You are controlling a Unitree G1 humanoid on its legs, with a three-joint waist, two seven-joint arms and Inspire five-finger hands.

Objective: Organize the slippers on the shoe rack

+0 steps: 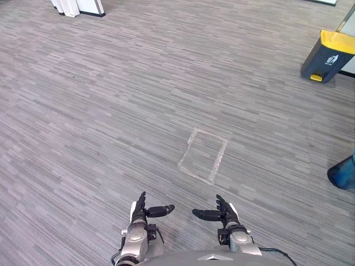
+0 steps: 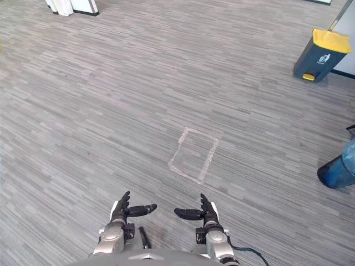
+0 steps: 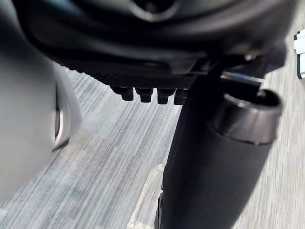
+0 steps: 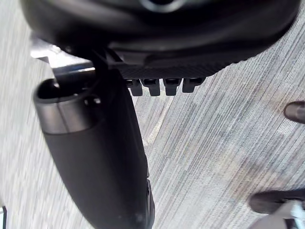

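Both my hands are hanging open and empty over the floor (image 1: 100,122).

My left hand (image 1: 138,212) and right hand (image 1: 226,212) are holding fingers straight, thumbs pointing at each other. At 12 o'clock a taped rectangle (image 1: 203,155) is lying; at 3 o'clock a blue thing (image 1: 343,173), maybe a container; far at 1 o'clock, a yellow-lidded bin (image 1: 327,55).

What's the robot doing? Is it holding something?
Not right now. The robot holds its left hand and right hand out low in front of it. Both are open and empty, with the thumbs pointing toward each other, above a grey striped floor. A rectangle of tape marks the floor just ahead. Farther off to the right stand a grey bin with a yellow lid and a blue thing.
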